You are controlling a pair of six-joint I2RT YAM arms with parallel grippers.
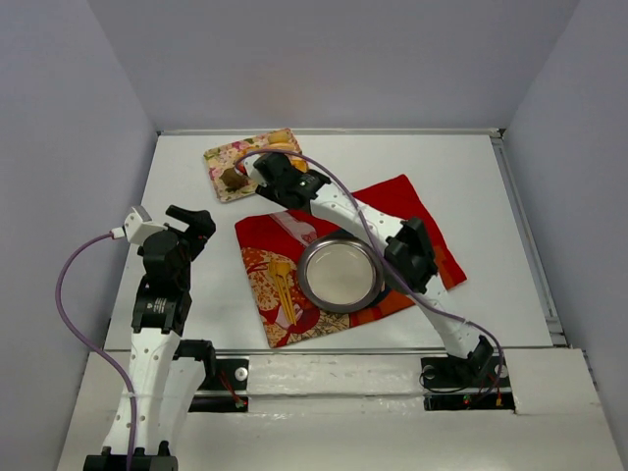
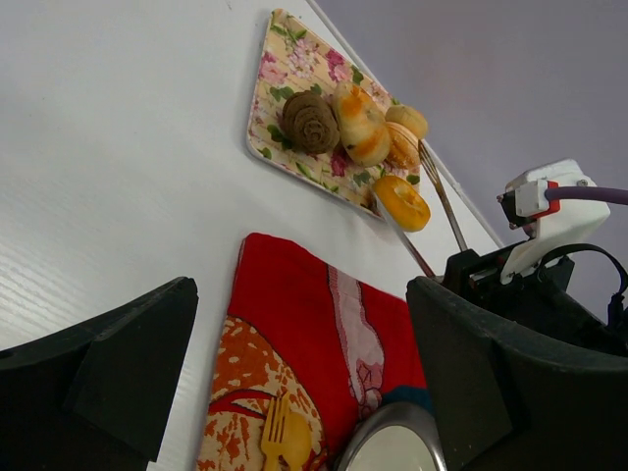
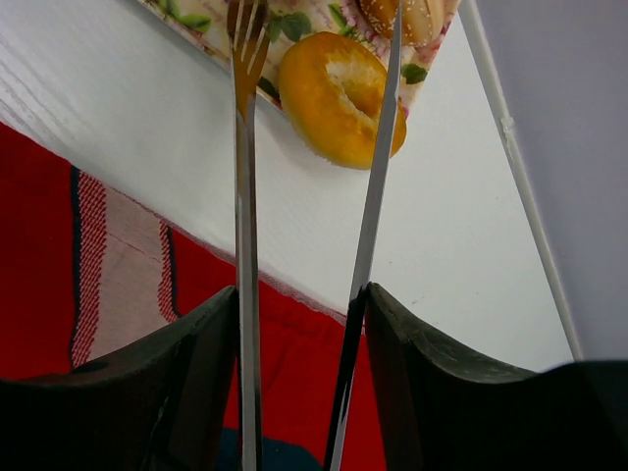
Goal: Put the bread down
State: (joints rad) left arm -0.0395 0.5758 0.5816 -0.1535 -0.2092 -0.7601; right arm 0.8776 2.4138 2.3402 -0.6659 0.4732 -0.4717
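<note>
Reaching the right gripper point(image 3: 302, 292) toward the flowered mat point(image 2: 280, 59) at 11 o'clock from the metal bowl point(image 1: 340, 273), clamping tongs point(image 3: 245, 196) between both fingers for extra reach over the red cloth point(image 1: 412, 196). Framing a small orange roll point(image 3: 329, 98) between the tong arms at the mat's edge; contact not discernible. Leaving the bread point(image 2: 358, 123) mid-mat, dark bun point(image 2: 309, 120) touching it at 9 o'clock in the left wrist view. Likely needing a re-aim onto the bread. Parking the left gripper point(image 2: 299, 285) wide open, empty, at 9 o'clock, out of the way.
</note>
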